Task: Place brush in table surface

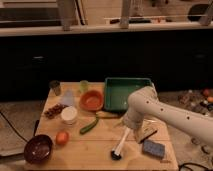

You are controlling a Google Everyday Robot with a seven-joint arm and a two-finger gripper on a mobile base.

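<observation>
My gripper is open above the table surface (90, 150). One pale finger runs up towards the arm and its black pad is above the wood near the front edge. My gripper (128, 126) is empty, under the white arm (160, 112), which comes in from the right.
A green tray (125, 92) stands at the back, with an orange bowl (91, 100) to its left. A cucumber (89, 125), a white cup (69, 114), an orange fruit (62, 137) and a dark bowl (38, 148) lie left. A blue-grey sponge (153, 148) lies right.
</observation>
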